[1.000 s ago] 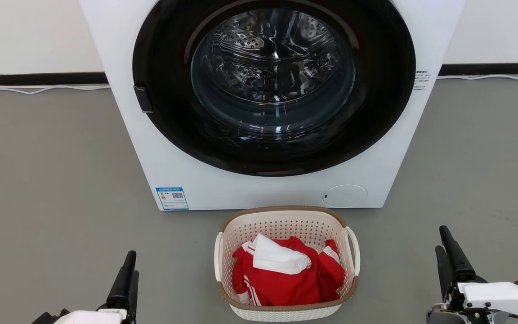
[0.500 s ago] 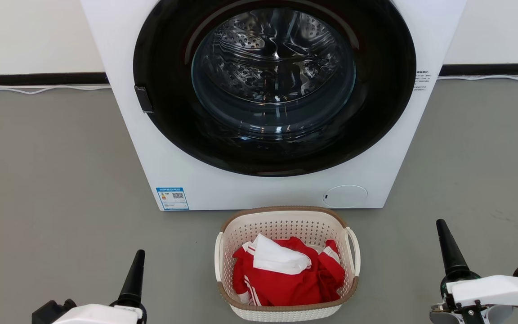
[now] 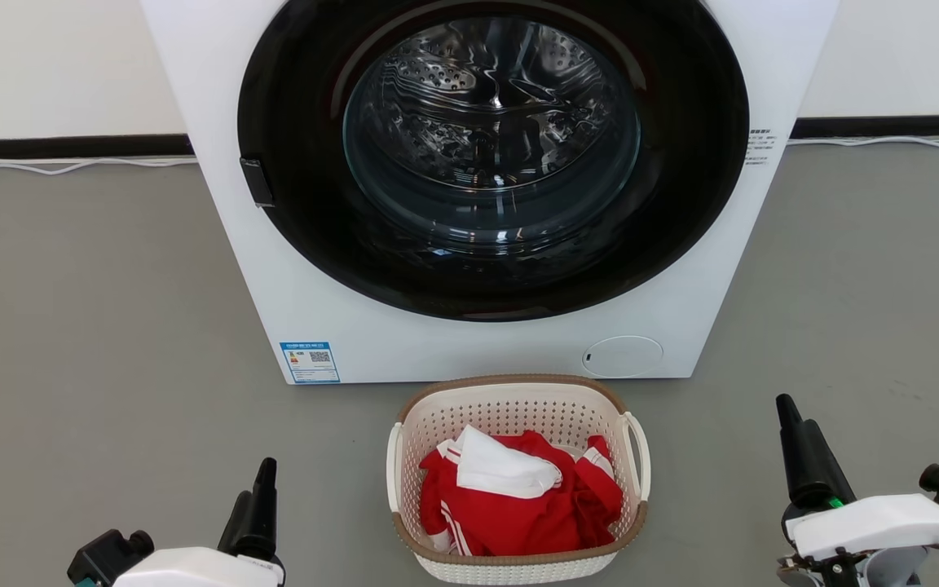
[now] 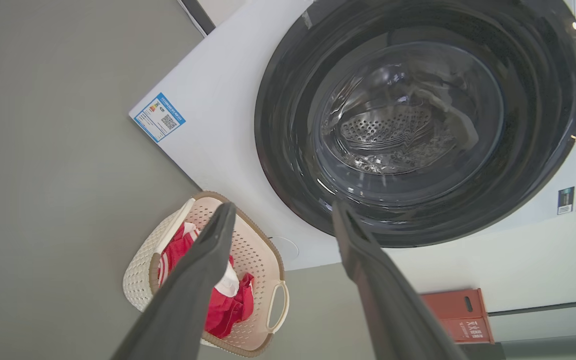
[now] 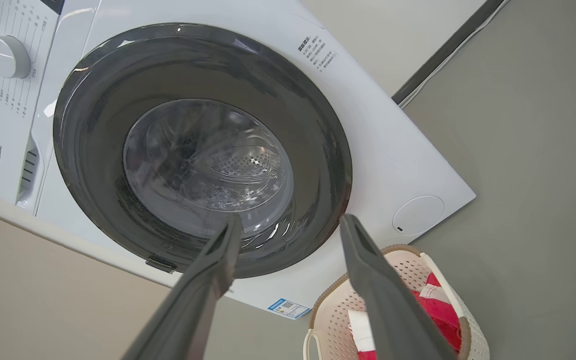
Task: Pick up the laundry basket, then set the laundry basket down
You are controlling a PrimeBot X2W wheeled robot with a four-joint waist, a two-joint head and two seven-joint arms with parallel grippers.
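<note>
The left gripper [image 3: 257, 497] was seen wide open and empty. The small cream-white perforated plastic laundry basket [image 3: 510, 408] was found resting untouched on the grey floor [image 3: 111, 326], before the white washer [image 3: 298, 302]. The right gripper [image 3: 795, 440] was likewise spread wide and empty. Lifting and setting-down were judged outstanding.

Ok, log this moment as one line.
phase: pre-grasp | cream perforated plastic laundry basket: on grey floor before white washer, red and white clothes inside | left fingers: open, empty | right fingers: open, empty
</note>
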